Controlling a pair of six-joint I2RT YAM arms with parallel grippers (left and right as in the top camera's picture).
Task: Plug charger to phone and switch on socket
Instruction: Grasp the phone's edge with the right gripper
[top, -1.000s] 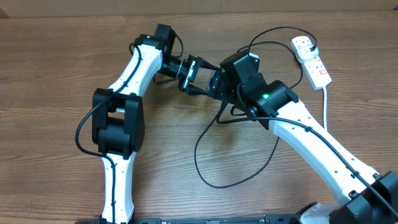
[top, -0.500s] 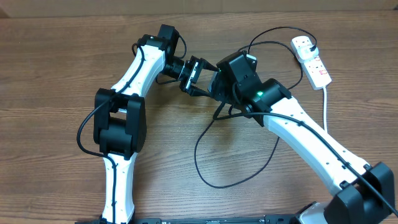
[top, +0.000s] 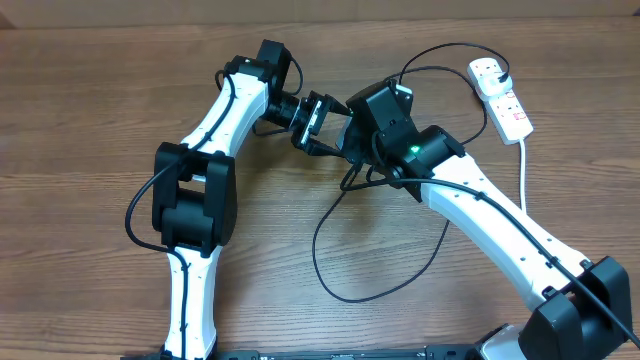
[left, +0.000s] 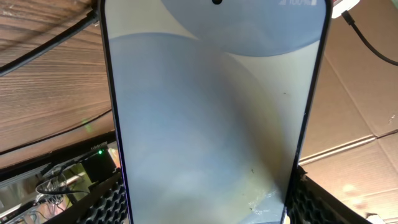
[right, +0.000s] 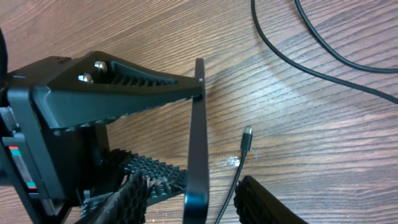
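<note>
The phone fills the left wrist view, its lit pale screen clamped by its side edges in my left gripper. In the right wrist view the phone shows edge-on, upright above the table. My right gripper is open, its fingers on either side of the phone's lower end. The charger's black connector tip and thin cable run between the phone and the right finger, apart from the phone. Overhead, both grippers meet and the cable loops across the table. The white socket lies far right with the adapter in it.
The socket's thick white cord runs toward the front along the right arm. Black cable strands cross the wooden table beyond the grippers. Cardboard shows behind the phone in the left wrist view.
The right arm has shifted slightly left, closer in on the left gripper and phone. The left gripper has edged a little to the right. The cable loop has barely moved.
</note>
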